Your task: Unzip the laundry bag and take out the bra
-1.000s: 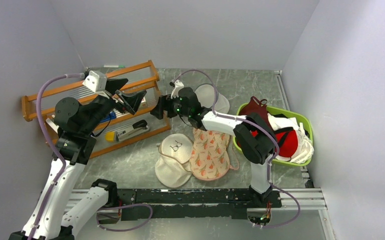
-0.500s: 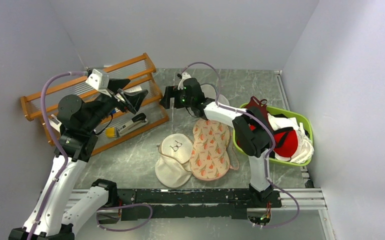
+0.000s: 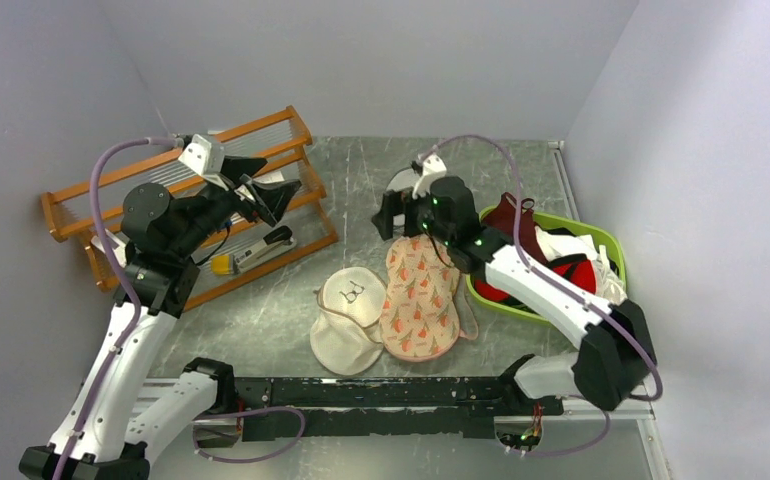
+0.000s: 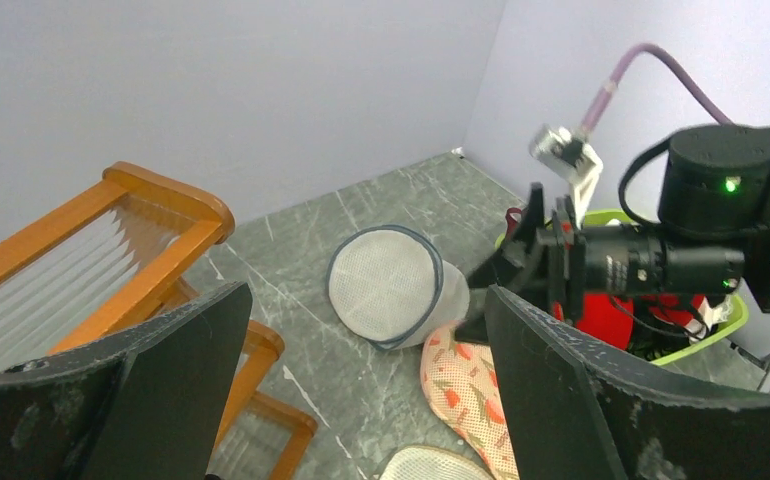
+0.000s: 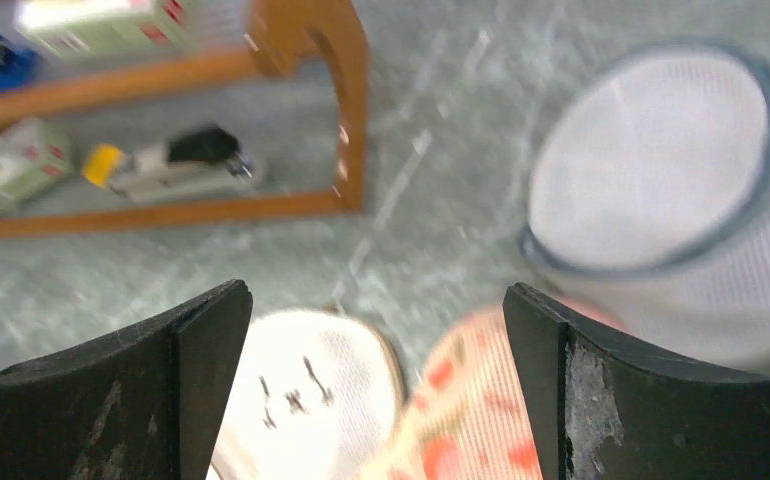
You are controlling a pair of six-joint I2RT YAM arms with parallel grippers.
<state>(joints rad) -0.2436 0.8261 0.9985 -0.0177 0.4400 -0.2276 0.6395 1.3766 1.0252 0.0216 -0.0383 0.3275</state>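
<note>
Right, the right gripper [image 3: 391, 213] hovers above the far end of the laundry bag [image 3: 421, 295], fingers spread wide with nothing between them. The bag lies flat on the table, just beside the cream mesh bag [image 3: 346, 310] with the glasses mark on one side and near the green basket [image 3: 601, 240] on the other. Over on the other side, the left gripper [image 3: 266, 195] hangs high near the wooden rack [image 3: 161, 170], also spread apart and empty, looking across at the scene. Just past the bag's far end sits the round white mesh pouch [image 4: 391, 285].

No orange bra shows anywhere; by my reckoning it's zipped up inside that pink bag. So this looks like the very start: reaching for the zipper. The right wrist view is blurred, and I can't make out the pull tab. Next, the right arm needs to drop to the pink rim, find that tab and pinch it, while the left comes across to pin the bag down.
</note>
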